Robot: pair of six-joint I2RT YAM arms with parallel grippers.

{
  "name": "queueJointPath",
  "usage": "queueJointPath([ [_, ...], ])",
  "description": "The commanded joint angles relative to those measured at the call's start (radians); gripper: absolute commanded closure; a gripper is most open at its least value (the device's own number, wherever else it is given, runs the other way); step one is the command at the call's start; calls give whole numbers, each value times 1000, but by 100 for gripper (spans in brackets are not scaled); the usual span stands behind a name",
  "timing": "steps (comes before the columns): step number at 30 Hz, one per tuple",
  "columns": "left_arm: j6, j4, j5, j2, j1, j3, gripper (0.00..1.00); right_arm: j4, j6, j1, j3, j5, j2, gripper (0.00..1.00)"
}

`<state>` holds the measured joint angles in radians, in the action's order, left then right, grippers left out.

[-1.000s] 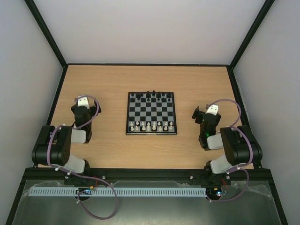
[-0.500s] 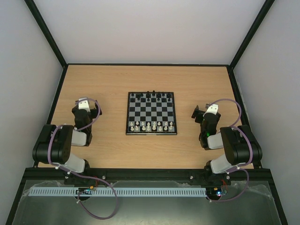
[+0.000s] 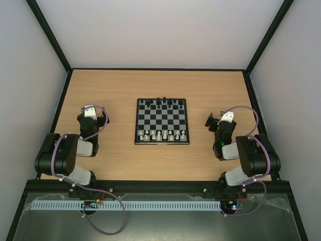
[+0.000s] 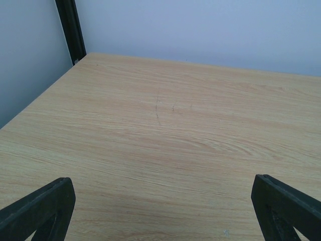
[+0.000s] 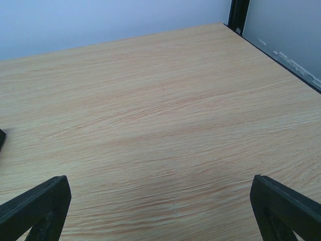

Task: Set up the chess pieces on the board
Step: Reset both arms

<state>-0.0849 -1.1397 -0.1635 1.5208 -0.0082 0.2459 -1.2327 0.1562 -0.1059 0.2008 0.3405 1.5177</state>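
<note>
The board (image 3: 162, 121) lies in the middle of the wooden table in the top view. Several tiny whitish chess pieces (image 3: 159, 134) stand along its near rows, and tiny black pieces (image 3: 161, 103) along its far edge. My left gripper (image 3: 92, 115) rests left of the board, well apart from it. In the left wrist view it is open (image 4: 163, 221), its black fingertips (image 4: 42, 208) wide apart over bare wood. My right gripper (image 3: 224, 120) sits right of the board. It is also open (image 5: 160, 221), its fingertips (image 5: 286, 208) spread with nothing between them.
Black frame posts (image 4: 70, 30) (image 5: 238, 12) stand at the table's far corners, with pale walls on three sides. A black rail (image 3: 160, 186) runs along the near edge by the arm bases.
The left arm's wrist has shifted very slightly towards the near edge. The right arm, board and pieces have not moved.
</note>
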Motion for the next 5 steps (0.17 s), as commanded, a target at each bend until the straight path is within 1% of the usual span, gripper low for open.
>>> queueJointPath([
  [1, 11, -50, 15, -1, -3, 14, 1, -38, -5, 4, 17, 8, 5, 1],
  [5, 11, -51, 15, -1, -3, 15, 1, -34, -5, 6, 18, 2, 4, 1],
])
